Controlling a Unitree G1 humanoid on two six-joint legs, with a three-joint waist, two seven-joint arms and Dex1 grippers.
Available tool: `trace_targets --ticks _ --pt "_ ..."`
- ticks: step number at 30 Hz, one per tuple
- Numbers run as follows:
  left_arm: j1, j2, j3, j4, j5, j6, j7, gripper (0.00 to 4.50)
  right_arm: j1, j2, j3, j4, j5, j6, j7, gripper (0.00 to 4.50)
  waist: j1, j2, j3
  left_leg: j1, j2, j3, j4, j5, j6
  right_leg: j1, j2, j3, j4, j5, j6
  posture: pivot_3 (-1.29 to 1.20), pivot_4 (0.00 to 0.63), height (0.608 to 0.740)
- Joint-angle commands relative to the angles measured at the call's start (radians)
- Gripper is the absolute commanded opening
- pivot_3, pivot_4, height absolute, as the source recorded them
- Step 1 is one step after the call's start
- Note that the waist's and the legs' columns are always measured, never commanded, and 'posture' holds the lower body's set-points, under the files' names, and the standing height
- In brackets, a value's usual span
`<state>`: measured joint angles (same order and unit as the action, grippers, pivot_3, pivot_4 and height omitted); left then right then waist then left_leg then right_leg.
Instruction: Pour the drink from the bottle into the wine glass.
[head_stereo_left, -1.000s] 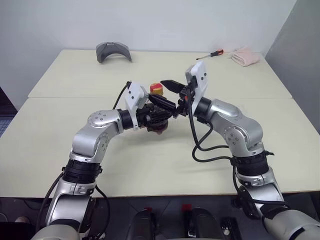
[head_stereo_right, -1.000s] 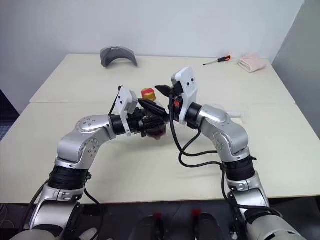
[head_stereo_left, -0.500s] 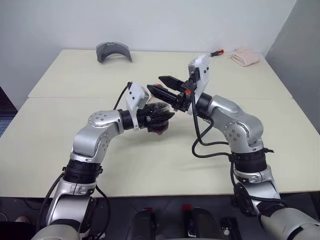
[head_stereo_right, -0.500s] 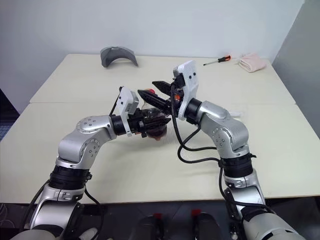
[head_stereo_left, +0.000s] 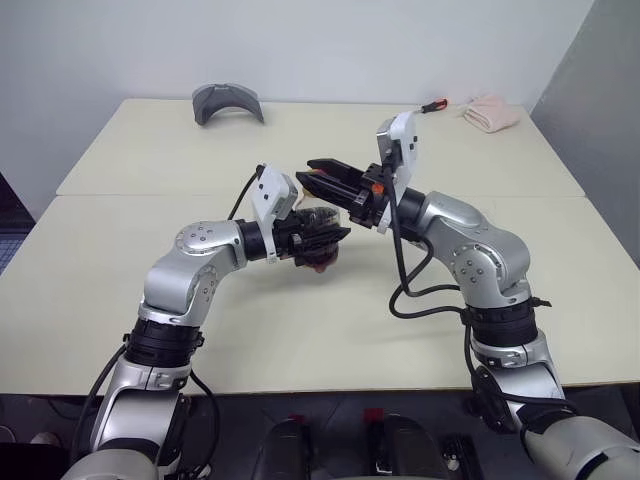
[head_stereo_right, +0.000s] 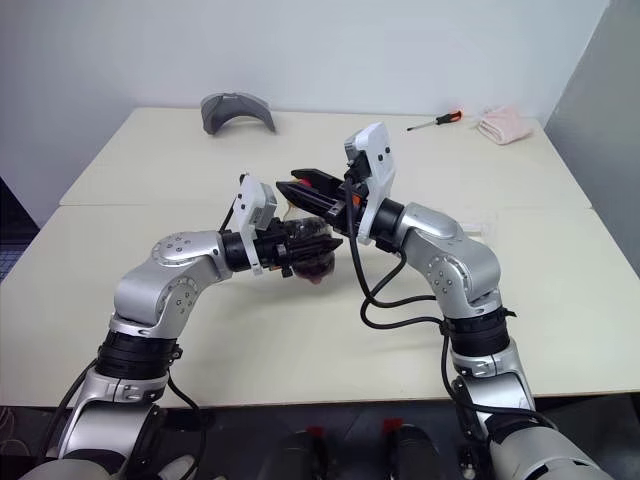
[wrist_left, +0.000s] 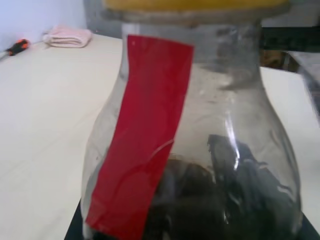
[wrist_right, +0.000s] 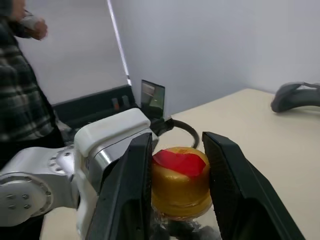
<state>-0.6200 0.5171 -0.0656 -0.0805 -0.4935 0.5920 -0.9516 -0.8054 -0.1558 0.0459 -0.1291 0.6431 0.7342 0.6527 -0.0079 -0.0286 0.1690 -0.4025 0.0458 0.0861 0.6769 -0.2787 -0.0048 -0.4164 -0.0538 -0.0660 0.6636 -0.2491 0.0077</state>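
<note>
The left hand (head_stereo_left: 318, 240) was clamped on the rounded body of the bottle (wrist_left: 192, 150), holding it upright above the cream tabletop (head_stereo_left: 300, 330) near the middle of the scene. In the left wrist view the bottle stood right against the camera, its red label strip (wrist_left: 142, 135) running down the clear wall and the drink (wrist_left: 220, 200) lying dark in the lower part of the body.

Just above and slightly beyond, the right hand (head_stereo_left: 325, 178) reached in from the right side, pointing toward the robot's left. Its two black fingers (wrist_right: 125, 195) stood on either side of the yellow cap (wrist_right: 180, 182), one close on each side; whether they actually pressed the cap could not be told, as a thin gap seemed to remain on at least one side. The cap, with a red patch on top, sat between the fingers near their tips.

Farther back on the tabletop lay a grey curved object (head_stereo_left: 227, 102) toward the left, a screwdriver with a red handle (head_stereo_left: 428, 106) toward the right, and a folded pink cloth (head_stereo_left: 490, 112) just beyond it near the far right corner. In the right wrist view a person in a plaid shirt (wrist_right: 22, 100) stood off the tabletop's edge.
</note>
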Motion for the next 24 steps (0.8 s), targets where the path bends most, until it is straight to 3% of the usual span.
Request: trace_targets --ticks 1,10,19,20,24 --pt "-0.002 0.030 0.018 -0.142 -0.106 0.044 -0.086 1.92 -0.052 -0.005 -0.022 -0.041 0.109 0.036 0.091 1.23 0.000 0.000 0.000 0.000 0.000 0.000 0.000 0.000 0.000 0.000 0.000 0.000 0.000 0.000 0.000 0.00 0.150 0.740" --pt "0.024 0.108 -0.012 -0.205 -0.160 0.071 -0.222 1.92 -0.061 -0.067 0.019 -0.071 0.182 0.111 0.232 1.23 0.000 0.000 0.000 0.000 0.000 0.000 0.000 0.000 0.001 0.000 0.000 0.000 0.001 0.000 0.000 0.00 0.150 0.740" --pt "0.030 0.099 -0.019 -0.208 -0.157 0.071 -0.233 1.92 -0.067 -0.057 0.009 -0.068 0.179 0.113 0.216 1.23 0.000 0.000 0.000 0.000 0.000 0.000 0.000 0.000 0.001 0.000 0.000 0.000 0.000 0.000 0.000 0.00 0.150 0.740" --pt "0.030 0.099 -0.020 -0.204 -0.154 0.069 -0.233 1.92 -0.069 -0.056 0.006 -0.063 0.177 0.112 0.212 1.95 0.000 0.000 0.000 0.000 0.000 0.000 0.000 0.000 0.001 0.000 0.000 0.000 0.000 0.000 0.000 0.00 0.150 0.740" --pt "0.033 0.096 -0.017 -0.199 -0.148 0.067 -0.215 1.92 -0.067 -0.061 0.000 -0.061 0.161 0.105 0.193 3.27 0.000 0.000 0.000 0.000 0.000 0.000 0.000 0.000 0.001 0.000 0.000 0.000 0.000 0.000 0.000 0.00 0.150 0.740"
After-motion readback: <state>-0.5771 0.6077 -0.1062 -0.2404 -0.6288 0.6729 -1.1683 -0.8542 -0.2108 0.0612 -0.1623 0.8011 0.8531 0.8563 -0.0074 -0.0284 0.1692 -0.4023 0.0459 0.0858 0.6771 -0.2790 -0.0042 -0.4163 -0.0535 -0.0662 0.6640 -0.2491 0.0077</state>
